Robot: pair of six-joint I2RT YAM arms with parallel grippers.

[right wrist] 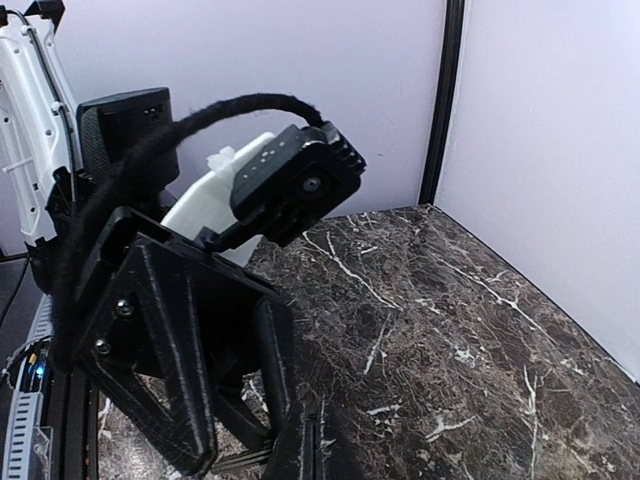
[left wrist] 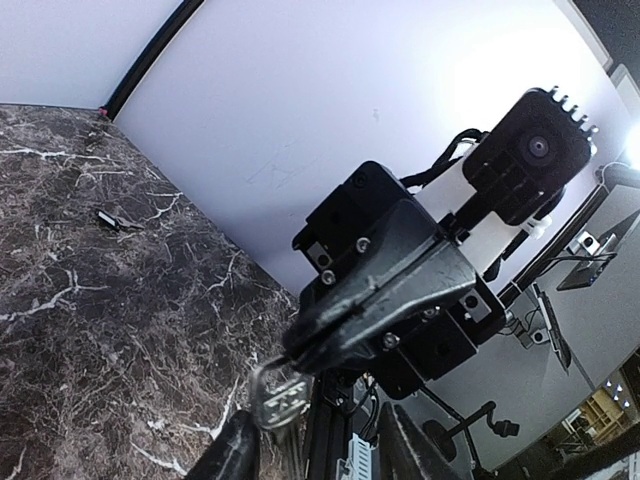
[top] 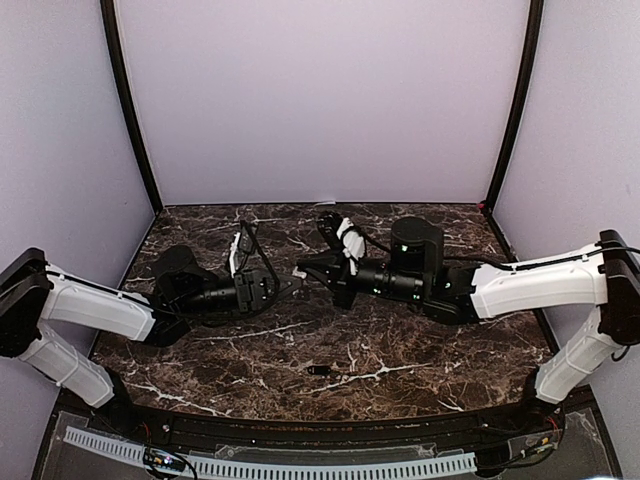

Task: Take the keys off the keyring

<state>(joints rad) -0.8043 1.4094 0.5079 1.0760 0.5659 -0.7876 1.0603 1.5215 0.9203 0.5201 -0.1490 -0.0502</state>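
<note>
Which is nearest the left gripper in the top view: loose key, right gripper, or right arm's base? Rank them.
From the left gripper:
1. right gripper, directly opposite, pinching the keyring.
2. loose key, on the table toward the near edge.
3. right arm's base, near right corner.

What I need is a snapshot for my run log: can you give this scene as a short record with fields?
surface: dark marble table
right pincer: shut on the keyring, held above the table
hanging key: silvery, dangling from the keyring
left pincer: open, one finger on each side of the hanging key, no contact visible
loose key: lying on the table's near half, apart from both pincers
</note>
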